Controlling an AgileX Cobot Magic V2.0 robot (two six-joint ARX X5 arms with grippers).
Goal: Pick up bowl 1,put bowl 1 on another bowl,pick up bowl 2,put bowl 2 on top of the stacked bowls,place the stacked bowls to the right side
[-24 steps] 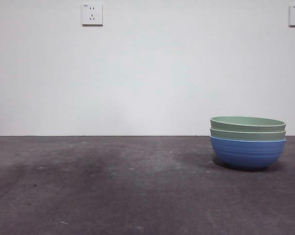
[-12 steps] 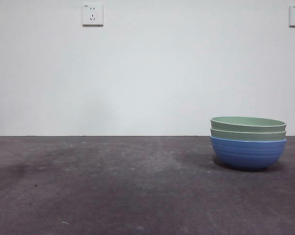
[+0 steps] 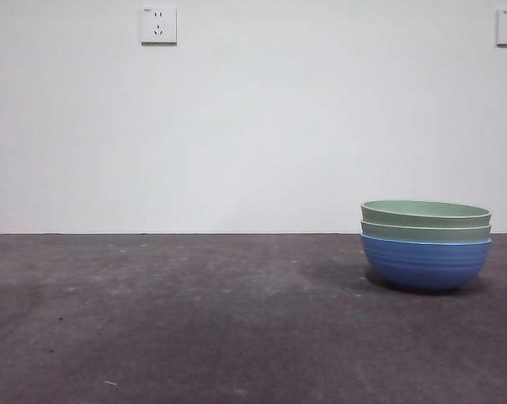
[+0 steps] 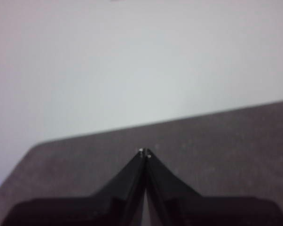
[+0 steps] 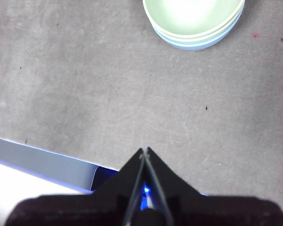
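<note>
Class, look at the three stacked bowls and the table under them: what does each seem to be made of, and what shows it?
The blue bowl and the two green bowls look like matte plastic, possibly a fibre blend: even colour, faint moulded ridges, soft sheen without glassy glare. The table looks covered in dark, felt-like or rubbery matting: dull, mottled, flecked with specks, though its exact material is unclear.

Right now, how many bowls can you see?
3, all in one stack on the table: the blue bowl at the bottom, a green bowl nested in it, another green bowl on top.
</note>
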